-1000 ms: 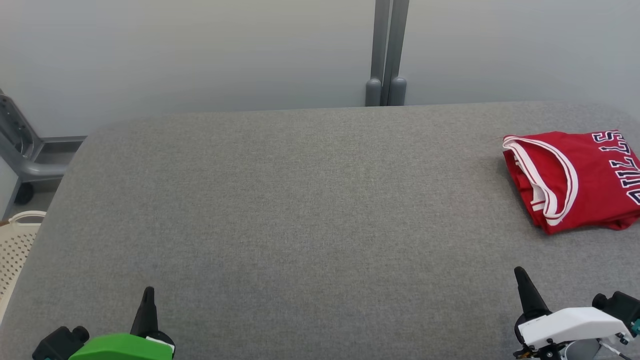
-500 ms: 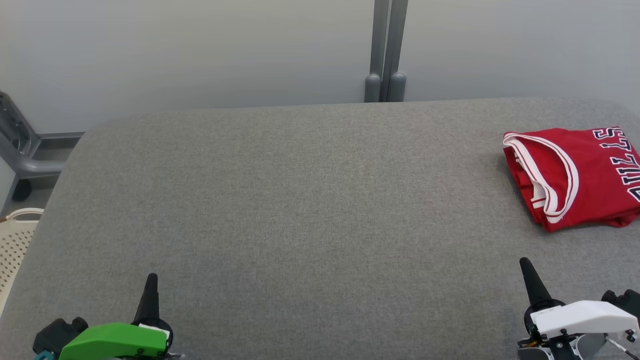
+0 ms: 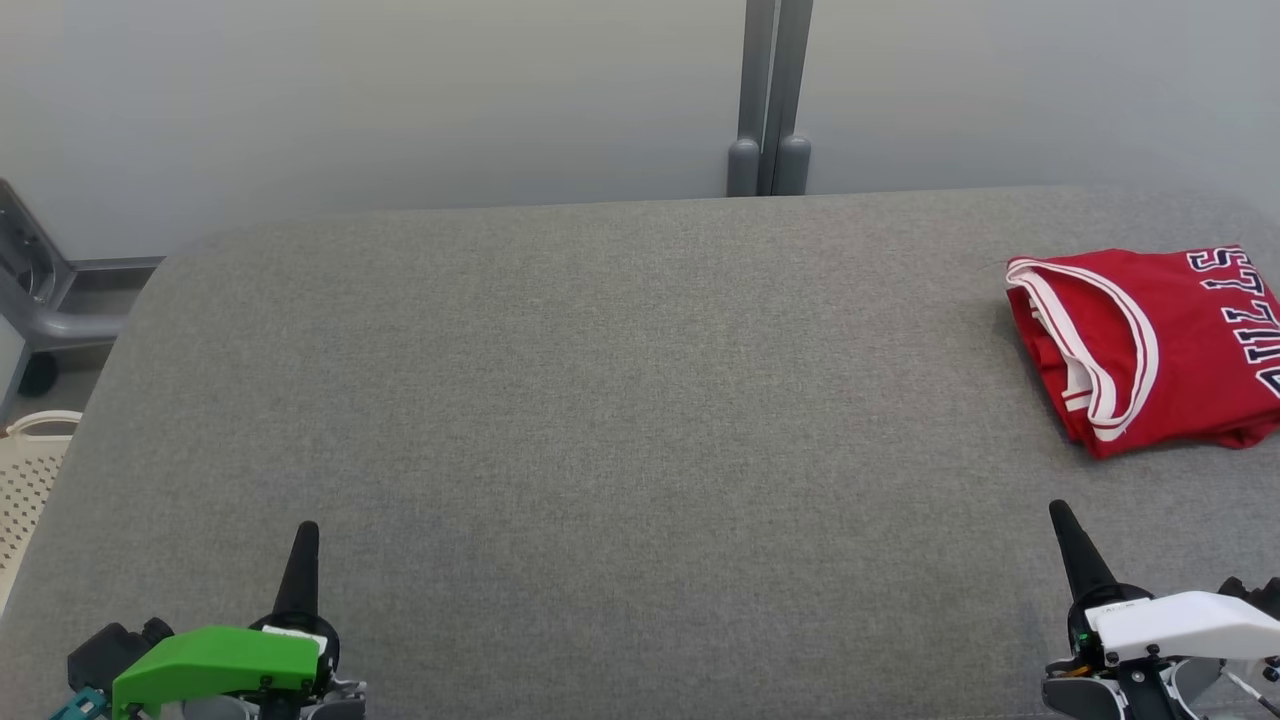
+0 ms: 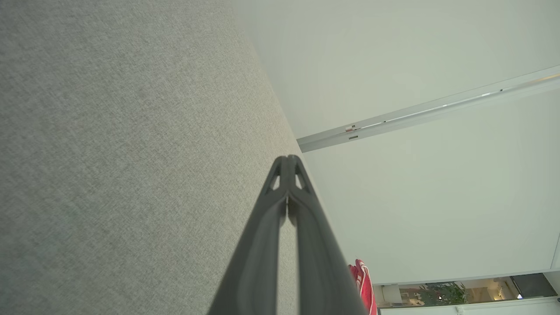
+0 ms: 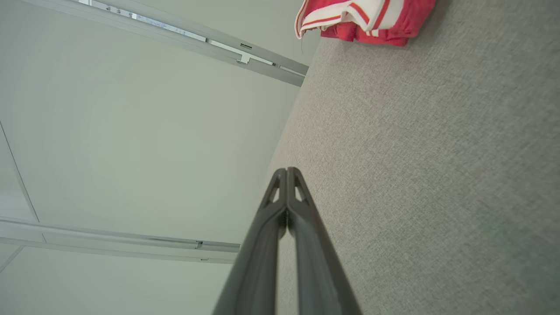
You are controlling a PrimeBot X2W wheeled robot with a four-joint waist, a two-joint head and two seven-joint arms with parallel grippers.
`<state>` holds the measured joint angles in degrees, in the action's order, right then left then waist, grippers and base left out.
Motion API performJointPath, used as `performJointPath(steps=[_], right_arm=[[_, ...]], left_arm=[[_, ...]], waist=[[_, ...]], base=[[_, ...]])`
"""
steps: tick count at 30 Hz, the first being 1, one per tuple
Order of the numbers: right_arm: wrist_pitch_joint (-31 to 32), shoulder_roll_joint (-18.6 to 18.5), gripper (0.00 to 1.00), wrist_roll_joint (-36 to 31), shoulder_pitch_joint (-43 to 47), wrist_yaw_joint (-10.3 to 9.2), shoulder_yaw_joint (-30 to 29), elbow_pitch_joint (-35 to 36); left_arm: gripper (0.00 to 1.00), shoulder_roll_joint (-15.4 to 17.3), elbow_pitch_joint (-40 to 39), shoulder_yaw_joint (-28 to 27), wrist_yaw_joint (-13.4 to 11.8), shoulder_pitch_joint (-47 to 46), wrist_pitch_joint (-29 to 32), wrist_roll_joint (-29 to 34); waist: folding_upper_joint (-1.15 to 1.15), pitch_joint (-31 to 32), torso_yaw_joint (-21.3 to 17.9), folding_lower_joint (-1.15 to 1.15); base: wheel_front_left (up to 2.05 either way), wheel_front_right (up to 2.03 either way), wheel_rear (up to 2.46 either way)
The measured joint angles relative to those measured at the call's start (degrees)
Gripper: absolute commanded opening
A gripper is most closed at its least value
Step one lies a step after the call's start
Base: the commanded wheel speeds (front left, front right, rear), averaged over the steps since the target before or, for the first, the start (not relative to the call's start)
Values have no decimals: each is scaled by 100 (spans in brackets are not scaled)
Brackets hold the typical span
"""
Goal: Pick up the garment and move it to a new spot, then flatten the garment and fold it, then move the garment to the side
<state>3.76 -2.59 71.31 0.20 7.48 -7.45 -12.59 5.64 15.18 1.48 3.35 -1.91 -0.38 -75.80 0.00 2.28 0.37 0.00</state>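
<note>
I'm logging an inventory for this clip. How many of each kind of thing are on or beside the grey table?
Garments: 1, the red jersey, folded
End effectors: 2, left end effector and right end effector, both shut
Tables: 1, the grey table
Baskets: 1, the cream basket
Total: 5

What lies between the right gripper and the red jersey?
Only bare grey table, seen in the head view between the right gripper and the red jersey, and again in the right wrist view.
</note>
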Motion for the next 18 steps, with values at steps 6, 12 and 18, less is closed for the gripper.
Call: performJointPath(steps=[6,12,18], right_arm=[[51,-1,0,298,-46,0,-46,34],[104,-3,0,584,-55,0,-89,63],[166,-5,0,853,-84,0,-127,94]], left_arm=[[0,-47,-1,-49,58,-69,87,-257],[0,-83,-1,-98,115,-127,158,-444],[0,-116,-3,-141,170,-194,231,-671]], waist=[[0,-28,-4,0],[0,-56,-9,0],[0,-84,-13,0]], base=[[0,0,0],[0,0,0],[0,0,0]])
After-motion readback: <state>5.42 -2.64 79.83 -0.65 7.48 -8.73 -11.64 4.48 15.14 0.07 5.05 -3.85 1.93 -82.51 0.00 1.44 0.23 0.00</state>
